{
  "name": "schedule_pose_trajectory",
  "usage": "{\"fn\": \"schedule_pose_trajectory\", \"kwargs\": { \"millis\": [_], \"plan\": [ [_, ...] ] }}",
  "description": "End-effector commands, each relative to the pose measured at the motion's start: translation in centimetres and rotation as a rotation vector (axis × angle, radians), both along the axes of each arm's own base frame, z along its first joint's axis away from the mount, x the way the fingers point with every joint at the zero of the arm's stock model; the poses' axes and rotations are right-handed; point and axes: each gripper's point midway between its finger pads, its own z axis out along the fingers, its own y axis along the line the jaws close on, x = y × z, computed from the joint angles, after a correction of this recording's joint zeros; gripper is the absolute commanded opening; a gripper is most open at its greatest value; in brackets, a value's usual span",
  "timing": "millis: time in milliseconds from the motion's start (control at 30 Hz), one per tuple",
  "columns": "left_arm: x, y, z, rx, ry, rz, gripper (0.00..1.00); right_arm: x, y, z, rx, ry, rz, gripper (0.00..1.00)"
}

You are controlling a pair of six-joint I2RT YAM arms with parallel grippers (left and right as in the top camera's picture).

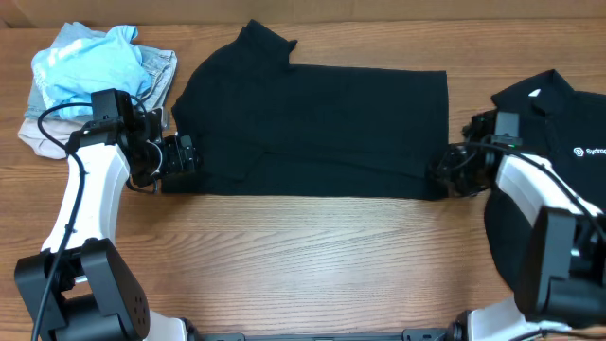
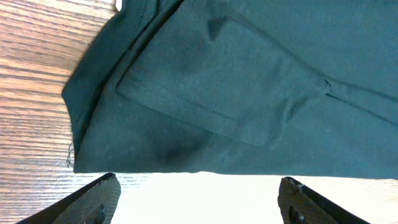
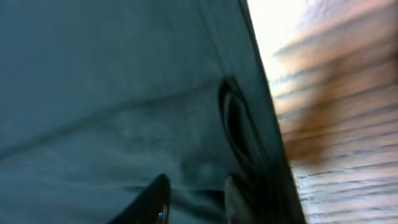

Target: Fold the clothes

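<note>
Currently a black shirt (image 1: 312, 123) is laid flat across the middle of the worktop (image 1: 312, 256), folded to a rough rectangle, with a sleeve sticking out at the far left corner. Its near edge is run straight, parallel to the worktop's front.

The left fingers (image 1: 180, 156) are parked at the shirt's near left corner, just beside the edge. From the left wrist view the fingers (image 2: 81, 202) are seen spread wide, released, with nothing between them. The hem of the shirt (image 2: 249, 81) is seen just beyond the tips, and a sleeve (image 2: 205, 93) is folded flat on top of the body. Bare wood is seen to the left of the cloth.

The right fingers (image 1: 443, 173) are placed at the near right corner of the same shirt, over the fabric. The right wrist view is blurred. The fingers (image 3: 152, 202) are shown close together over dark cloth (image 3: 112, 93), with a pucker raised in the fabric just ahead of them. Whether the cloth is pinched or only touched cannot be told.

A lettered black shirt (image 1: 559, 114) is laid at the right end of the worktop, partly covered by the right arm, with white chest print facing up. It is kept apart from the middle shirt.

At the far left corner a light-blue garment (image 1: 85, 62) is heaped on a grey garment (image 1: 161, 71) and a beige garment (image 1: 38, 137), all crumpled, near the left arm.
</note>
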Motion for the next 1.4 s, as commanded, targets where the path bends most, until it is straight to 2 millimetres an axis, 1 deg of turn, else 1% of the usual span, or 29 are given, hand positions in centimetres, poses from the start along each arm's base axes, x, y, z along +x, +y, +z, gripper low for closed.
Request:
{"fn": "schedule_pose_trajectory", "kwargs": {
  "millis": [0, 67, 167, 267, 367, 500, 567, 600, 633, 667, 733, 767, 967, 1267, 1367],
  "plan": [
    [0.4, 0.0, 0.5, -0.004, -0.018, -0.02, 0.85, -0.7, -0.4, -1.2, -0.018, 0.056, -0.053, 0.28],
    [0.4, 0.0, 0.5, -0.003, -0.017, -0.025, 0.85, -0.9, -0.5, -1.2, -0.019, 0.066, -0.056, 0.28],
    [0.4, 0.0, 0.5, -0.003, -0.018, -0.025, 0.85, -1.2, -0.5, -1.3, -0.019, 0.079, -0.056, 0.44],
    [0.4, 0.0, 0.5, -0.003, -0.018, -0.025, 0.85, -1.7, -0.5, -1.4, -0.023, 0.101, -0.062, 0.52],
    [0.4, 0.0, 0.5, -0.003, -0.017, -0.025, 0.85, -2.4, -0.5, -1.6, -0.021, 0.133, -0.064, 0.56],
    [0.5, 0.0, 0.5, -0.002, -0.021, -0.025, 0.86, -1.7, -1.0, -1.5, -0.046, 0.104, -0.072, 0.56],
    [0.5, 0.0, 0.5, -0.002, -0.023, -0.025, 0.86, -1.1, -1.0, -1.4, -0.043, 0.086, -0.091, 0.5],
    [0.5, 0.0, 0.5, -0.002, -0.022, -0.025, 0.86, -0.6, -0.8, -1.3, -0.031, 0.064, -0.089, 0.44],
    [0.5, 0.0, 0.5, -0.002, -0.022, -0.025, 0.86, -0.2, -0.6, -1.1, -0.016, 0.045, -0.084, 0.31],
    [0.5, 0.0, 0.5, -0.002, -0.021, -0.025, 0.85, 0.1, -0.4, -0.9, -0.002, 0.03, -0.08, 0.22],
    [0.4, 0.0, 0.5, -0.003, -0.02, -0.025, 0.86, 0.8, 0.1, -0.4, 0.028, -0.001, -0.071, 0.08],
    [0.4, 0.0, 0.5, -0.003, -0.018, -0.025, 0.86, 1.1, 0.2, -0.1, 0.039, -0.012, -0.069, 0.04],
    [0.5, 0.0, 0.5, -0.002, -0.021, -0.025, 0.86, 3.2, 0.9, 2.6, 0.092, -0.098, -0.047, 0.04],
    [0.6, 0.0, 0.5, -0.001, -0.025, -0.025, 0.87, 7.2, 0.4, 4.7, 0.084, -0.28, -0.053, 0.04],
    [0.5, 0.0, 0.5, -0.001, -0.025, -0.025, 0.87, 7.7, 0.4, 5.1, 0.081, -0.307, -0.052, 0.04]
  ]
}}
